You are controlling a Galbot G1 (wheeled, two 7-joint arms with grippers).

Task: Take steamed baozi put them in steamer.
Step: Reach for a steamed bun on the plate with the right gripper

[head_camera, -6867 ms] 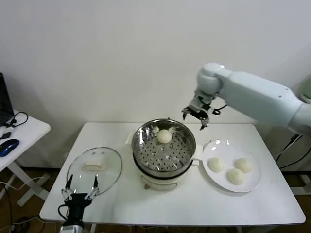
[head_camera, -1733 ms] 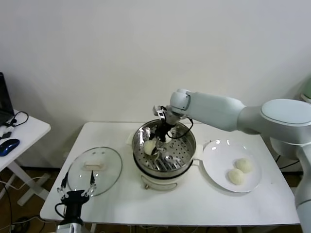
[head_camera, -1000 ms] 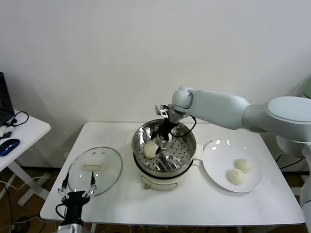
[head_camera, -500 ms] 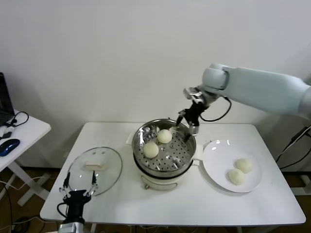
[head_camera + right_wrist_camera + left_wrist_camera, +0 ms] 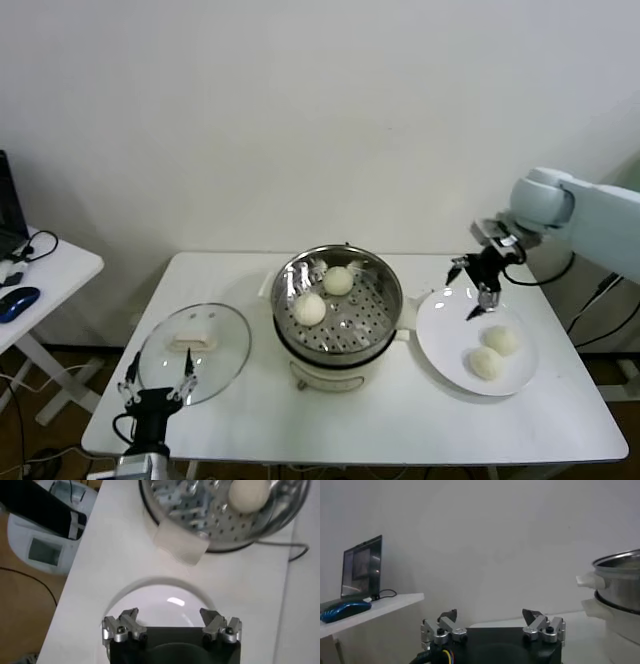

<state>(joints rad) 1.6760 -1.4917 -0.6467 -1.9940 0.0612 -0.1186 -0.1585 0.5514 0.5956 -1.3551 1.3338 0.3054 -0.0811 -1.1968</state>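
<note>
Above the plate (image 5: 440,345), the right gripper (image 5: 477,288) hangs open and empty; two baozi (image 5: 494,351) lie just below it, toward the plate's near-right side.

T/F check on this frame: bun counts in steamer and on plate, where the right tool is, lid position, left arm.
1. Two buns lie in the steamer. True.
2. Three buns remain on the plate. False: two remain.
3. The right tool is open and empty above the plate. True.
4. The glass lid sits on the steamer. False: it lies flat on the table, on the steamer's left.
5. The left tool is holding a bun. False: it is open and empty at the table's near left edge, by the lid.
</note>
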